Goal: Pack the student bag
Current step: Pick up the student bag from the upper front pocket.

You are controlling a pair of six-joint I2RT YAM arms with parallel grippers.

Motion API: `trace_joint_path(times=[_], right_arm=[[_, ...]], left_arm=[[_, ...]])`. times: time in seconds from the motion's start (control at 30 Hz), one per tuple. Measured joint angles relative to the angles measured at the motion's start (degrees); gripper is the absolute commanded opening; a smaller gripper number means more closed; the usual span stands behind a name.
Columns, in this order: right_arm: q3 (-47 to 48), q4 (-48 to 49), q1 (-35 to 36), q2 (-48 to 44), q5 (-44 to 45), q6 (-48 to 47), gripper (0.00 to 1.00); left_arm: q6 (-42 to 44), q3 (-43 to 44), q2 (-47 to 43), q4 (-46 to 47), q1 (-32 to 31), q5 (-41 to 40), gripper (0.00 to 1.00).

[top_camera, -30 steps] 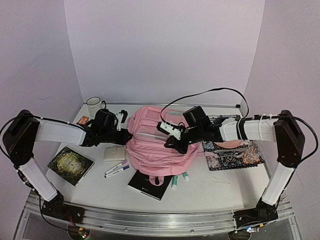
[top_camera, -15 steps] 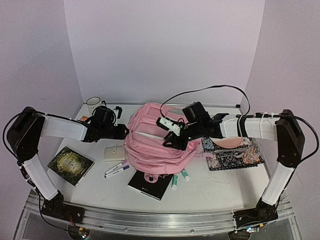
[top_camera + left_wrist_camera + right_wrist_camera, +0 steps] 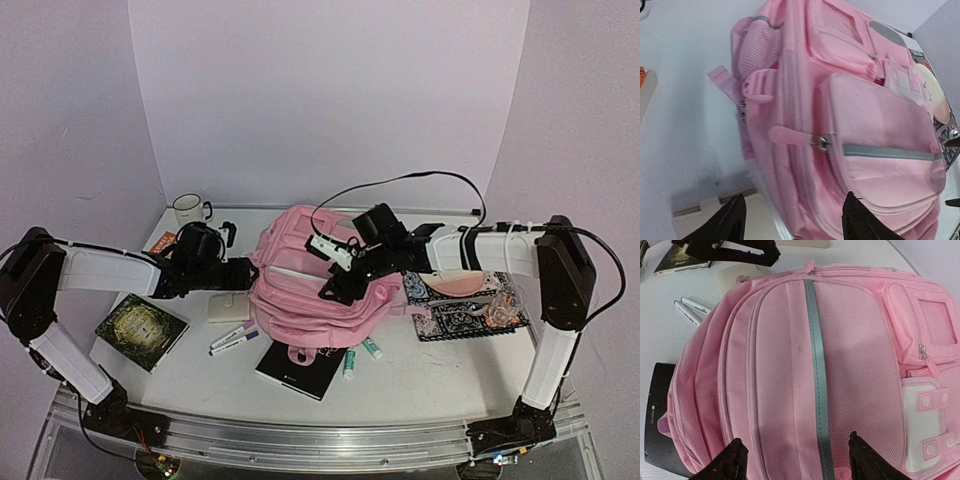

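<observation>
The student bag (image 3: 300,295), a big soft pink backpack with a grey stripe and zipped pockets, lies flat in the middle of the table. My left gripper (image 3: 246,269) is at its left side, open, with the bag's zipped edge (image 3: 815,142) just ahead of the fingers and nothing gripped (image 3: 794,200). My right gripper (image 3: 334,289) hovers over the top of the bag, also open. Its fingers straddle the mesh front pocket and grey stripe (image 3: 816,365) without holding anything (image 3: 796,441).
A white mug (image 3: 187,208) stands at the back left, with an orange item (image 3: 165,241) near it. A dark patterned book (image 3: 141,329), a beige case (image 3: 226,305) and two markers (image 3: 233,338) lie left of the bag. A black notebook (image 3: 300,368) lies in front, a patterned pouch (image 3: 465,308) to the right.
Both grippers went from shut to open and let go of the bag. The left gripper drew back slightly to the left and the bag settled flatter.
</observation>
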Motion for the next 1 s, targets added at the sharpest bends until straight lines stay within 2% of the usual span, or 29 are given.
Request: trace_joint_path(times=[0.17, 0.27, 0.47, 0.83, 1.0], right_arm=[[1.1, -1.0, 1.7, 1.9, 2.2, -0.2, 0.74], [1.8, -1.3, 2.2, 3.2, 4.8, -0.3, 0.69], [2.9, -2.1, 2.4, 4.5, 10.7, -0.7, 0.49], [4.1, -2.3, 2.6, 4.4, 16.4, 0.1, 0.38], [5.1, -2.5, 2.6, 4.4, 18.0, 0.3, 0.36]], left_arm=[[-3.3, 0.0, 0.0, -0.5, -6.7, -0.5, 0.7], [-5.2, 0.0, 0.6, -0.5, -8.7, -0.5, 0.7], [-6.5, -0.1, 2.2, -0.6, -9.0, -1.0, 0.68], [-6.4, -0.1, 4.5, -0.5, -9.1, -1.6, 0.65], [-6.3, -0.1, 5.0, -0.5, -9.3, -2.0, 0.64]])
